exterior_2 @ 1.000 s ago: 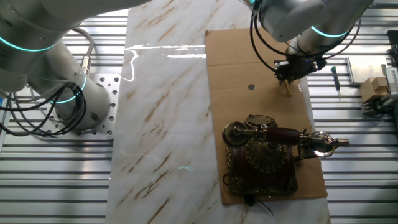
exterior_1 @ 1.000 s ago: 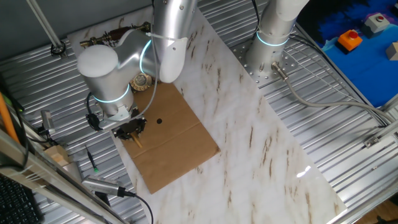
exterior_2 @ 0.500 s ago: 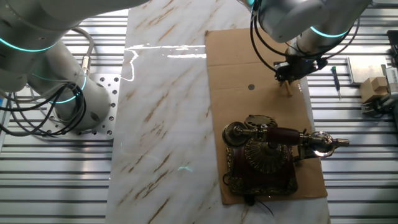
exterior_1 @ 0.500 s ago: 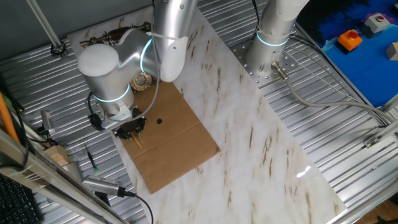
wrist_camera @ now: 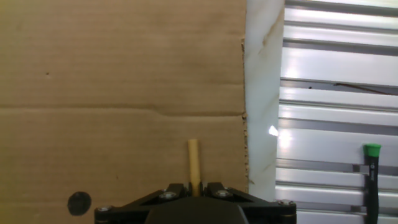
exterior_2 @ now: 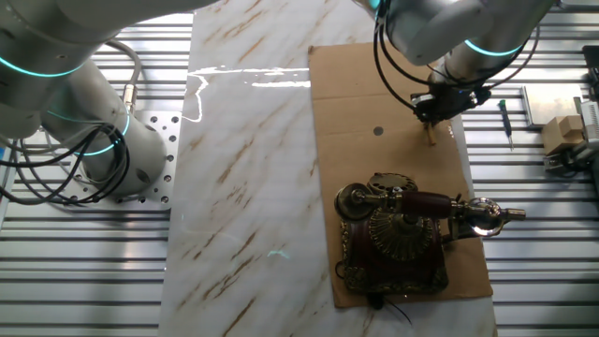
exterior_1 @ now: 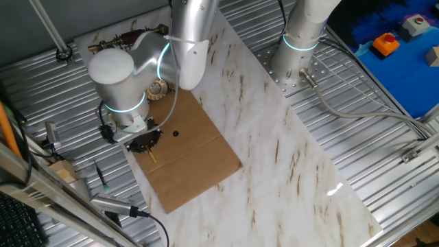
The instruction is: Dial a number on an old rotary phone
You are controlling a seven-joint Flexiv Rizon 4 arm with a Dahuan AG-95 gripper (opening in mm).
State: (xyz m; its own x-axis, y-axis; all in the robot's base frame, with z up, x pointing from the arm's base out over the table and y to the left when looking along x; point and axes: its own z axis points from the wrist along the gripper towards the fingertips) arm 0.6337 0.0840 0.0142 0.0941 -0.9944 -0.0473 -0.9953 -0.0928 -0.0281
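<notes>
The old rotary phone (exterior_2: pixel 398 234), dark brown with brass trim and a handset across its top, stands on the cardboard sheet (exterior_2: pixel 360 84); in one fixed view only part of it (exterior_1: pixel 157 89) shows behind the arm. My gripper (exterior_2: pixel 432 114) is over the cardboard's edge, away from the phone. It is shut on a thin tan wooden stick (wrist_camera: pixel 194 163), which points out from between the fingers (wrist_camera: pixel 176 188) toward the cardboard. The stick also shows under the gripper in one fixed view (exterior_1: pixel 151 156) and in the other fixed view (exterior_2: pixel 431 136). The gripper in one fixed view (exterior_1: pixel 145 143) is just above the sheet.
A small black dot (wrist_camera: pixel 79 202) marks the cardboard near the gripper. The white marble tabletop (exterior_2: pixel 243 187) borders the sheet. A green-handled screwdriver (wrist_camera: pixel 370 180) lies on the ribbed metal to the side. A second arm's base (exterior_1: pixel 295 62) stands at the far side.
The gripper with the stick has stayed in place; nothing has visibly changed.
</notes>
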